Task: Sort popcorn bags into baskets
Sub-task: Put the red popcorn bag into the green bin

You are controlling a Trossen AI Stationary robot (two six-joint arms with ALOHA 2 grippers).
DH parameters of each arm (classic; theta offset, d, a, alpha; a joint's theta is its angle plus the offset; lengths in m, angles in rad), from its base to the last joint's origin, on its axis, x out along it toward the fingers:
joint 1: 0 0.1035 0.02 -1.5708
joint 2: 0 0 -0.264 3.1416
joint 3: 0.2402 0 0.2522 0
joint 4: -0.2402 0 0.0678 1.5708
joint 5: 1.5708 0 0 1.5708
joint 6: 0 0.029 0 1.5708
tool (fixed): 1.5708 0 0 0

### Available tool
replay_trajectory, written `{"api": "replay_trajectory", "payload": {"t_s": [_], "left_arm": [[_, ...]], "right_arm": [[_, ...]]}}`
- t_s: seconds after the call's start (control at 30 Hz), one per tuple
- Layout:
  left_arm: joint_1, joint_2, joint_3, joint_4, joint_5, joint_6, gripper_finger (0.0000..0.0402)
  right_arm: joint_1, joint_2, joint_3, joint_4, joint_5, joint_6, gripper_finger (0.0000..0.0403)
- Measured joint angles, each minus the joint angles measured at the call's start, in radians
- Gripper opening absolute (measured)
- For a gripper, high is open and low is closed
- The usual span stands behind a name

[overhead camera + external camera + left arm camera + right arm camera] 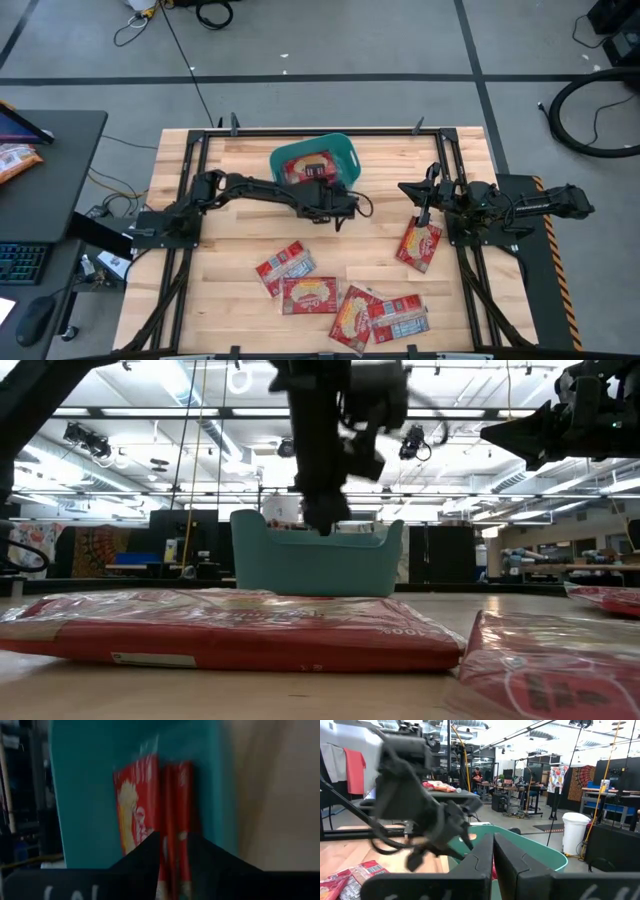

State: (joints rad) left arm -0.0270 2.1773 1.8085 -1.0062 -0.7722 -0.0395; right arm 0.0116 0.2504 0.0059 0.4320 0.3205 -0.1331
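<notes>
The teal basket (345, 145) (315, 560) stands at the table's far middle, and red popcorn bags (308, 165) (137, 800) lie inside it. My left gripper (322, 190) (322, 520) (173, 845) hovers just above the basket's near rim. It points down, is open by a narrow gap and holds nothing. Several more bags lie flat on the near half of the table (310, 295) (230, 625). One bag (420, 245) lies near the right arm. My right gripper (410, 190) (500, 432) (493, 850) waits raised at the right, shut and empty.
Black frame rails (195, 170) run along the table's left and right sides. Bare wood (380, 225) lies between the basket and the bags on the near side. A desk with a keyboard (20, 260) stands beyond the left edge.
</notes>
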Motion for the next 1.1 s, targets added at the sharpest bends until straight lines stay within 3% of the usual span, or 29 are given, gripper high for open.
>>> {"api": "replay_trajectory", "payload": {"t_s": [0.1,0.23,0.37,0.67,0.9,1.1], "left_arm": [[-0.055,0.0,0.053,0.002,0.036,-0.001,0.0096],[-0.15,-0.002,0.087,0.023,0.211,-0.038,0.0094],[-0.249,-0.002,0.085,0.021,0.344,-0.169,0.0094],[-0.436,-0.002,0.083,-0.058,0.352,-0.475,0.0094],[-0.541,-0.001,0.082,-0.194,0.352,-0.54,0.0094],[-0.597,0.0,0.082,-0.227,0.352,-0.697,0.0094]], "right_arm": [[0.0,0.0,0.0,0.0,0.0,0.0,0.002],[0.0,0.0,0.0,0.0,0.0,0.0,0.002],[0.0,0.0,0.0,0.0,0.0,0.0,0.002],[0.0,0.0,0.0,0.0,0.0,0.0,0.002],[0.0,0.0,0.0,0.0,0.0,0.0,0.002],[0.0,0.0,0.0,0.0,0.0,0.0,0.002]]}}
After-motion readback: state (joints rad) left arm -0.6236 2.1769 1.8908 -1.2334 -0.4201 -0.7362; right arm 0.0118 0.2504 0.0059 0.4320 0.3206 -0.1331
